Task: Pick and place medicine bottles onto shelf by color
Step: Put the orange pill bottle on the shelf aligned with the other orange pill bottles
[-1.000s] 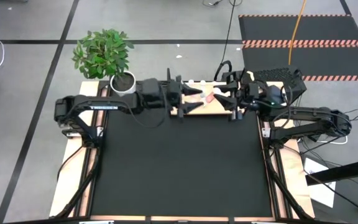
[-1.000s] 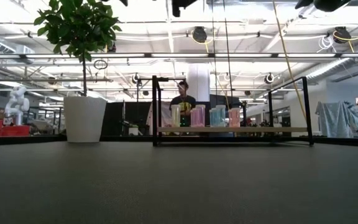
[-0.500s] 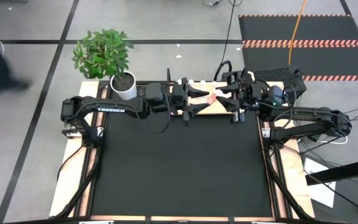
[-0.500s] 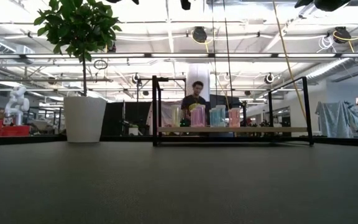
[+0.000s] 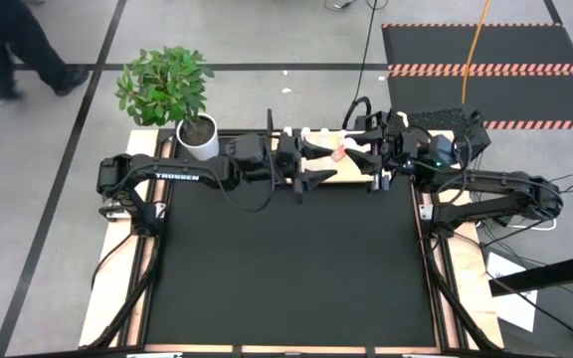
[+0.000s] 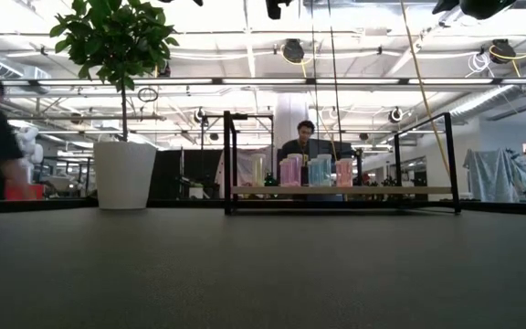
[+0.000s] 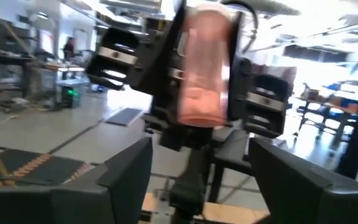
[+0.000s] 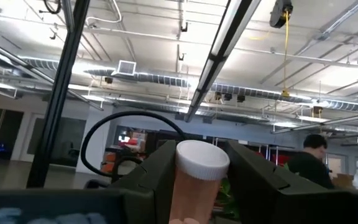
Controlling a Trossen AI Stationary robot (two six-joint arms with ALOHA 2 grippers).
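Held above the shelf (image 5: 331, 171) at the table's far edge: pink bottle (image 8: 191, 186), white cap (image 8: 202, 159) up, pinched across its body by the right gripper (image 5: 363, 152). Facing it just beside, left gripper (image 5: 311, 167), jaws parted, empty. Probably light, stiff, smooth plastic; best gripped mid-body. Beyond, sorted bottles (image 6: 304, 171) upright on the shelf.

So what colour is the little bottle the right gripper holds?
Pink bottle with a white cap, clearest in the left wrist view.
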